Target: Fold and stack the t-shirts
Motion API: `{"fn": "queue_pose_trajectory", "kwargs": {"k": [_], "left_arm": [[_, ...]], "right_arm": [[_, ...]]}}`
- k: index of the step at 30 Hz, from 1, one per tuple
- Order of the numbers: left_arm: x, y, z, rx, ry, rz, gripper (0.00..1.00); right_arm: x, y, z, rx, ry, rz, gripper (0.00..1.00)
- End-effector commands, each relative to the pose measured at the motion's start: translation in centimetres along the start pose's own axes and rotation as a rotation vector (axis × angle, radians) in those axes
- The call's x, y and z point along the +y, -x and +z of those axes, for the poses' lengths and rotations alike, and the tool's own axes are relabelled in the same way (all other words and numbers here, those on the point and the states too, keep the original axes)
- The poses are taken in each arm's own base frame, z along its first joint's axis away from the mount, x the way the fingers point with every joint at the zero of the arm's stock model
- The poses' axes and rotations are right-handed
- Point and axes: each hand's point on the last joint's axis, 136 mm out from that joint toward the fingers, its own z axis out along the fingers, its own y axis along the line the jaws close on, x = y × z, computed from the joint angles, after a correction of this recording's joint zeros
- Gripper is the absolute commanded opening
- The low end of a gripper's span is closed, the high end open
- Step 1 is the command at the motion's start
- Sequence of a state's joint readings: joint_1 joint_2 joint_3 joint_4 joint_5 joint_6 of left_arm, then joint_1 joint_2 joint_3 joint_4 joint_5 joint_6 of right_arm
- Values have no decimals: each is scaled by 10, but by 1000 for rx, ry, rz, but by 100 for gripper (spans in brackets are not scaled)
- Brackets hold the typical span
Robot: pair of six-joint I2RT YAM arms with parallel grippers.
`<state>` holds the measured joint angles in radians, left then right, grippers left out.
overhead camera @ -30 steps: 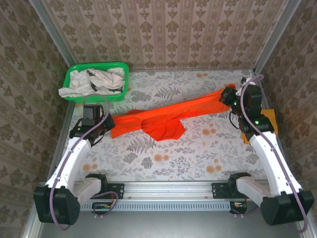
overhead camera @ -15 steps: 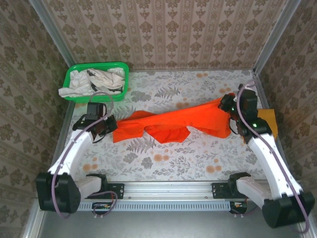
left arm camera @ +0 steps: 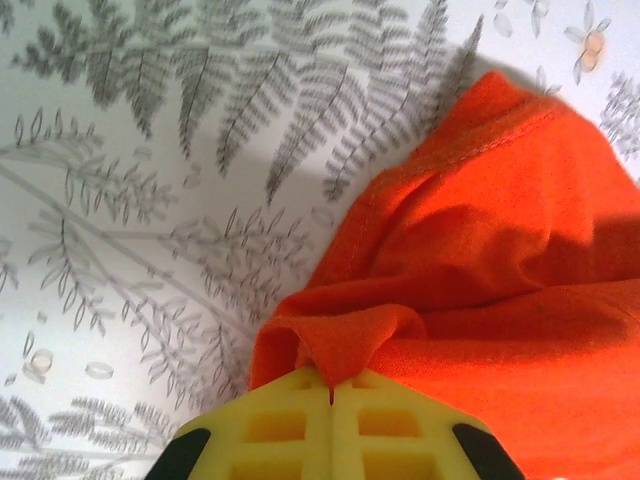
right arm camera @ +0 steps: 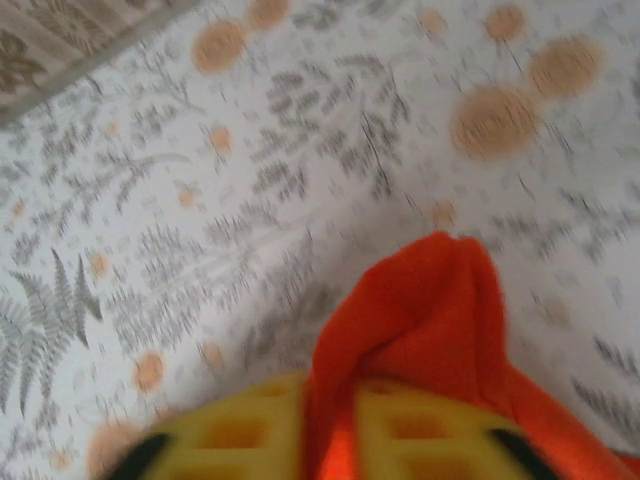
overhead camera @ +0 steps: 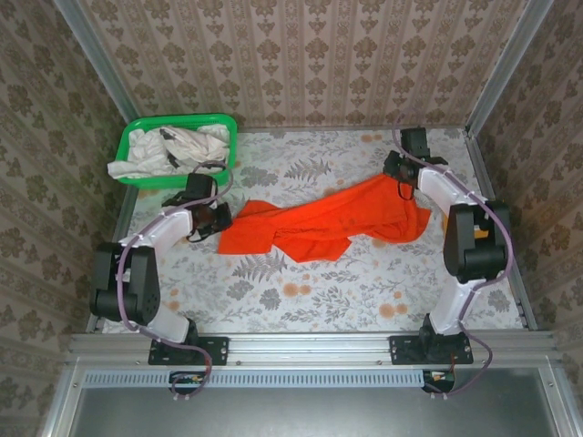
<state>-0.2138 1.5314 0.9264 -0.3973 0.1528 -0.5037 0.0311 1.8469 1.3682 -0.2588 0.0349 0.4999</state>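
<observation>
On the bench (overhead camera: 301,305) we are spreading the orange shirt (overhead camera: 337,214), left fingers (left arm camera: 280,425) pinching it, right fingers (right arm camera: 235,432) unclear; flattening it comes next.

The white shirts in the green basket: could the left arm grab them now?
Probably not yet: the left gripper is shut on the orange-red t-shirt. The basket sits beyond it, nothing between, so reach looks fine.

We see the orange-red t-shirt (overhead camera: 337,218) as matt knit cloth with a stitched hem. The table cover (overhead camera: 301,291) is smooth and printed. The green basket (overhead camera: 178,119) is glossy plastic and holds soft, crumpled off-white shirts (overhead camera: 182,146). The left gripper (left arm camera: 331,395) is matt yellow plastic, and the near rail (overhead camera: 310,346) is brushed metal.
</observation>
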Motion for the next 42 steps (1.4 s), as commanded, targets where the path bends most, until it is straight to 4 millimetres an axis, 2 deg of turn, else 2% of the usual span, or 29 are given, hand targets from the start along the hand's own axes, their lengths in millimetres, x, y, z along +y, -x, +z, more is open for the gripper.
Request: {"fn": "queue_pose_trajectory", "kwargs": {"k": [1, 3, 7, 11, 14, 22, 29, 42], "left_arm": [[-11, 16, -2, -53, -24, 13, 0], [-11, 14, -2, -54, -26, 10, 0], [-7, 8, 1, -54, -25, -3, 0], [-10, 7, 2, -66, -43, -1, 0], [-12, 9, 2, -81, -50, 2, 0], [-13, 12, 2, -89, -51, -1, 0], [-16, 10, 1, -87, -56, 1, 0], [-10, -1, -3, -80, -44, -3, 0]], "right_arm": [[6, 22, -15, -54, 38, -13, 71], [-3, 14, -30, -80, 24, 13, 79], [-32, -31, -53, -64, -6, 118, 77], [-40, -75, -56, 8, 49, 242, 71], [-43, -90, -51, 40, 63, 286, 67], [-57, -108, -36, 112, -3, 344, 65], [-59, -116, -22, 142, -12, 361, 65], [-58, -112, 6, 173, -12, 374, 58]]}}
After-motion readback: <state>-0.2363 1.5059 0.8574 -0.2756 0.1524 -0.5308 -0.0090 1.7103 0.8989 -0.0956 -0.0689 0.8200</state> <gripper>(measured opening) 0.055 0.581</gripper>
